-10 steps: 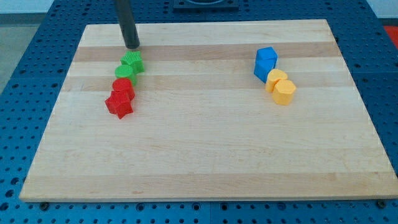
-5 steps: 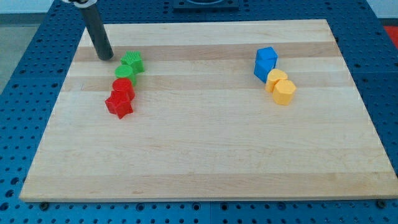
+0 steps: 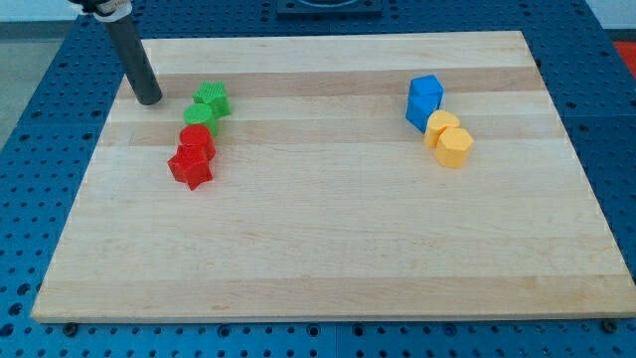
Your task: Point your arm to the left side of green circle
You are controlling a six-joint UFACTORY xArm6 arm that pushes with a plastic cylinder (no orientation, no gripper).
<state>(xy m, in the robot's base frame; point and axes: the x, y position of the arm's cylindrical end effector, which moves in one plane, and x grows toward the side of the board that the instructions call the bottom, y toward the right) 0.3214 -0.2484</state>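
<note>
The green circle (image 3: 198,115) lies on the board's left part, touching a green star (image 3: 212,97) above it and a red block (image 3: 197,138) below it. My tip (image 3: 149,100) rests on the board to the left of the green pair, slightly above the circle's level, with a gap of about a block's width between them. The dark rod rises from the tip toward the view's top left.
A red star (image 3: 191,167) sits below the red block. At the view's right, two blue blocks and two yellow blocks (image 3: 447,139) touch in a row. The wooden board (image 3: 328,239) lies on a blue perforated table.
My tip has moved from above the green star to the view's left and slightly down, ending left of the green blocks. No block has moved.
</note>
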